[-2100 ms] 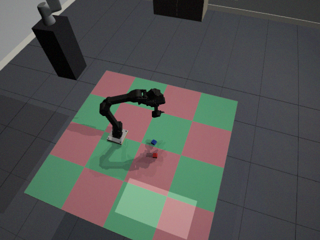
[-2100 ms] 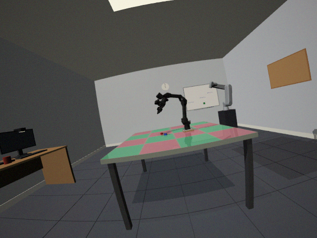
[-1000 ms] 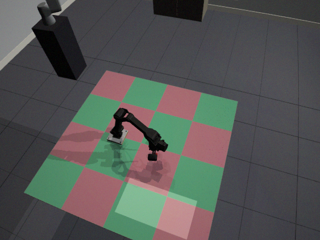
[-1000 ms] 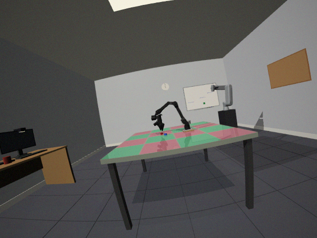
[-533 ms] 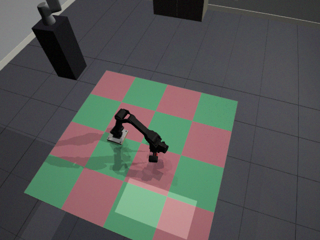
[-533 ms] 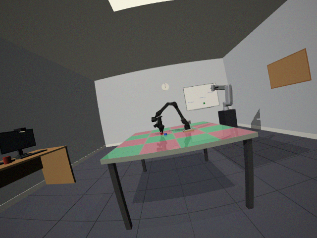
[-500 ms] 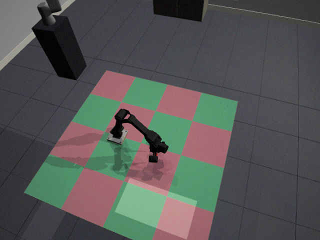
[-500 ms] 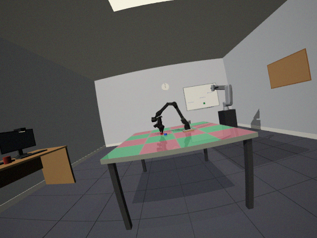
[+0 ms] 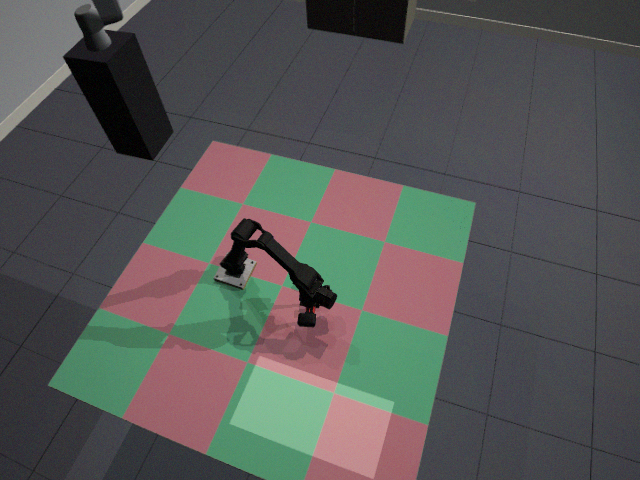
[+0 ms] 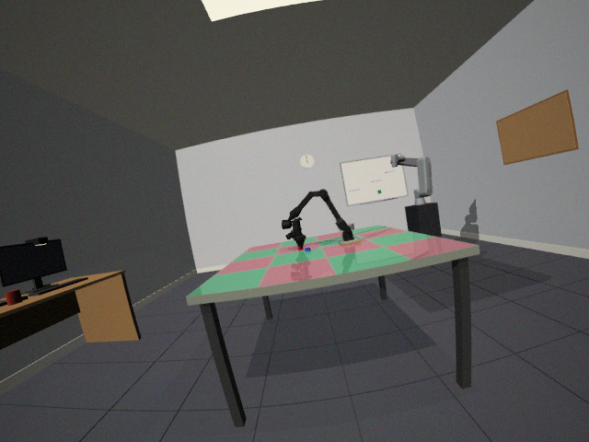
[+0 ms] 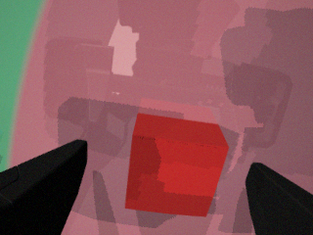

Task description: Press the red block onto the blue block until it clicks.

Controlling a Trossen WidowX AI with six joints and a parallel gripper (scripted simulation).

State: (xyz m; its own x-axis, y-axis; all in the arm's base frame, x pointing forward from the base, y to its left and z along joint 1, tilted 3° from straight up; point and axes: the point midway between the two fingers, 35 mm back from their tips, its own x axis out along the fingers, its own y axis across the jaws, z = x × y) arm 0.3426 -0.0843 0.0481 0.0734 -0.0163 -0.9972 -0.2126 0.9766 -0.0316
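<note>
The red block (image 11: 168, 166) (image 10: 300, 248) sits on a pink square of the table and fills the middle of the wrist view. In the top view only a sliver of it shows beneath the wrist. My gripper (image 11: 170, 164) (image 10: 300, 246) is open, low over the table, with one finger on each side of the red block. A gap shows between the block and each finger. The blue block (image 10: 306, 249) stands on the table close beside the gripper, to its right in the exterior view. It is hidden behind the arm in the top view and outside the wrist view.
The checkered table (image 9: 356, 204) (image 10: 332, 284) carries the arm's base plate (image 9: 235, 273) (image 10: 351, 241). The arm's shadows darken the area around the red block. A desk (image 10: 107, 307) with a monitor and a black pedestal (image 9: 124, 93) (image 10: 422, 218) with a grey arm stand away from the table.
</note>
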